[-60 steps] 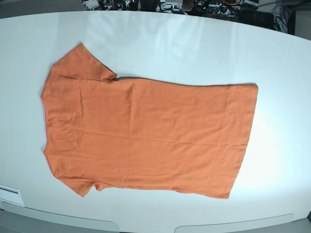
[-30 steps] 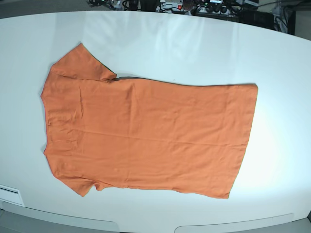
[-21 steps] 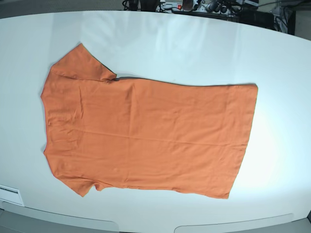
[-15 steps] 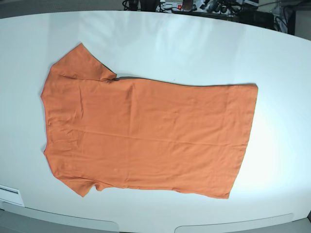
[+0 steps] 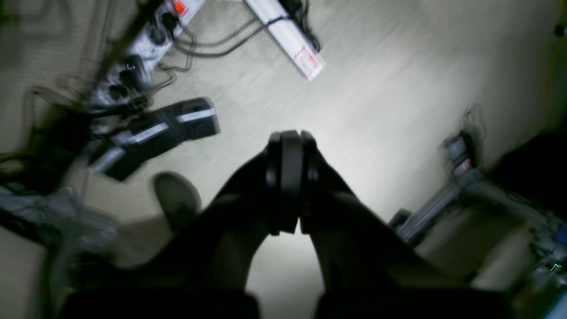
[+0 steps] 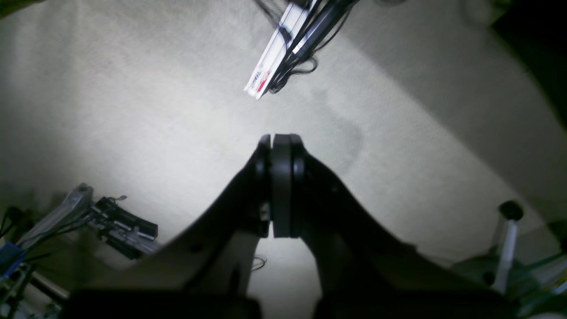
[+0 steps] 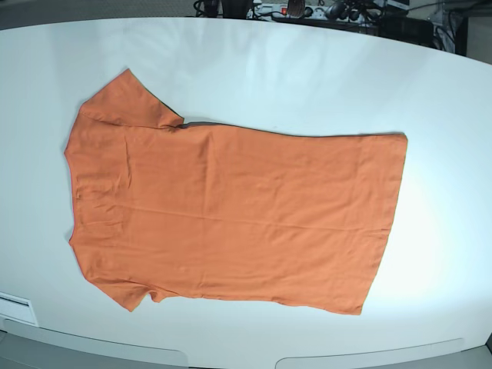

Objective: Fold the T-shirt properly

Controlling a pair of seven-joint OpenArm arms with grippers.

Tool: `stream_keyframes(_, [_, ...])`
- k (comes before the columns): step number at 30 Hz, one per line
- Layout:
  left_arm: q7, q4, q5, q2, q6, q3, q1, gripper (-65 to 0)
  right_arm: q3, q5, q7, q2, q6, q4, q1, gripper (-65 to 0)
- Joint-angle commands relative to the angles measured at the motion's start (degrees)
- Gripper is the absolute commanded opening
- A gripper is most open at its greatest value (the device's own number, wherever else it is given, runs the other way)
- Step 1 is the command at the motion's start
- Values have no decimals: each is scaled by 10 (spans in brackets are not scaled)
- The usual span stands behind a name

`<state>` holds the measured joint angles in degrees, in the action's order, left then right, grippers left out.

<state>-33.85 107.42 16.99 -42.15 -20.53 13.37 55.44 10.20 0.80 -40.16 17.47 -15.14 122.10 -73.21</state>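
The orange T-shirt (image 7: pixel 231 211) lies flat and spread out on the white table (image 7: pixel 307 69) in the base view, collar and sleeves to the left, hem to the right. No gripper shows in the base view. In the left wrist view my left gripper (image 5: pixel 290 181) is shut and empty, pointing at the carpeted floor. In the right wrist view my right gripper (image 6: pixel 280 186) is shut and empty, also over the floor. The shirt does not show in either wrist view.
Power strips and cables (image 5: pixel 146 48) lie on the floor in the left wrist view, with a white strip (image 6: pixel 270 62) in the right wrist view. Cables and equipment (image 7: pixel 307 9) sit behind the table's far edge. A white label (image 7: pixel 15 307) is at the near left.
The T-shirt has not moved. Only the cluttered equipment behind the table's far edge shifts slightly between frames.
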Motion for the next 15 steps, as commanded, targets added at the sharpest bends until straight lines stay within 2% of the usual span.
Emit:
stream_keyframes(1, [6, 38, -10, -10, -5, -12, 18, -650, -1, 1, 2, 8, 6, 30, -18, -650])
stream_keyframes(3, [6, 94, -41, -12, -5, -42, 39, -650, -1, -21, 0, 19, 20, 74, -18, -650])
stream_keyframes(6, [9, 170, -71, -12, -3, -88, 56, -650, -1, -92, -16, 24, 45, 129, -18, -650])
stream_keyframes(9, [12, 224, -98, -12, 25, -123, 56, -650, -1, -162, -31, 24, 69, 129, -18, -650])
stream_keyframes(12, [46, 257, -138, -12, 48, -154, 56, -650, -1, -239, -27, 24, 104, 129, -18, -650])
stream_keyframes(15, [80, 266, -169, -12, 56, -177, 48, -650, -7, -281, -21, 26, 115, 129, -18, -650])
